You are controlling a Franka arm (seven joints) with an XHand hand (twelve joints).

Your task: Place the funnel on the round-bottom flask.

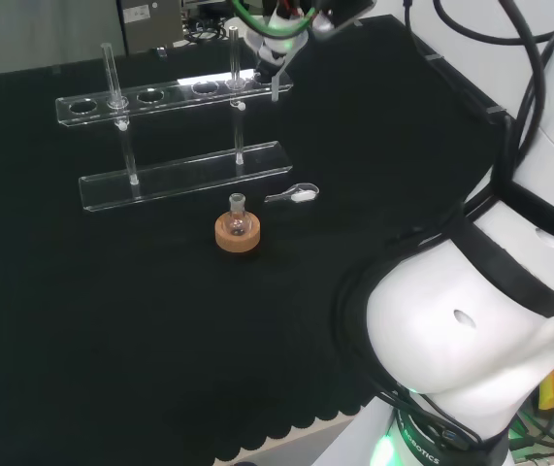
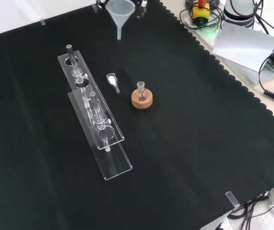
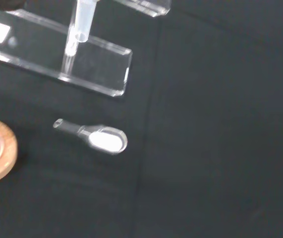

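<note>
Arm reaches far across bench in head view; big white links fill right side, lower link bulging near bottom edge, upper link rising at right edge with black cables along it. Hand at top centre of head view, well above cloth, pointing down. Fingers closed round funnel, stem hanging straight down. In front view, hand at top edge, mostly cut off.

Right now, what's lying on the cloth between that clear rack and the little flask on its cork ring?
In the front view, a small glass scoop holding white powder lies between the rack and the round-bottom flask.
</note>
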